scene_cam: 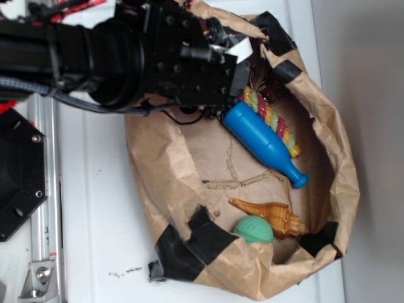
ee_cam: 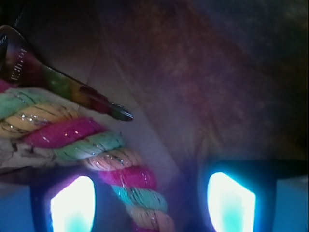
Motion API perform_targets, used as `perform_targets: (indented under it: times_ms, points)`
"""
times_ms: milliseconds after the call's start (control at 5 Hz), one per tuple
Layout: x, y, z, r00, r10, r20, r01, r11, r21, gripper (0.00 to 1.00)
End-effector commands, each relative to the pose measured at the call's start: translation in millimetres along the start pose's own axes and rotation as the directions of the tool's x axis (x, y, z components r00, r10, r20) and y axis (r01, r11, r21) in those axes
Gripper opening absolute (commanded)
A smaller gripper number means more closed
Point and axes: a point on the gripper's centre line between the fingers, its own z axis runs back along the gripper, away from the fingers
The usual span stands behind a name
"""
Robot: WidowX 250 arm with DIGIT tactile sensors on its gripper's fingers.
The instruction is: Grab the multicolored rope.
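The multicolored rope lies inside a brown paper bag, close to the bag's far wall. Its long axis runs diagonally, from under the gripper toward the yellow end near the neck of the blue bottle, which lies just beside it and almost parallel. In the wrist view the rope crosses from the upper left to the bottom centre, passing next to the left finger. The two fingers stand wide apart and hold nothing. A shell and a green ball lie well apart from the rope, lower in the bag. Open floor remains in the bag's middle.
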Motion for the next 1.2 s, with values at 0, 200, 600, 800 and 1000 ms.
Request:
perform_targets:
  times_ms: [0, 200, 600, 800, 1000]
  points:
    - [4.1, -23.5, -9.1, 0.981, -0.186, 0.063, 0.194, 0.965, -0.174, 1.0]
    - [-1.0, -41.5, -12.5, 0.91, -0.382, 0.161, 0.414, 0.861, -0.297, 1.0]
    - [-16.0, -67.9, -6.4, 0.753, -0.568, 0.331, 0.657, 0.665, -0.355, 1.0]
    - [-20.6, -71.4, -2.7, 0.729, -0.598, 0.332, 0.684, 0.625, -0.375, 1.0]
    - [-28.6, -79.1, 1.0, 0.719, -0.625, 0.305, 0.693, 0.614, -0.376, 1.0]
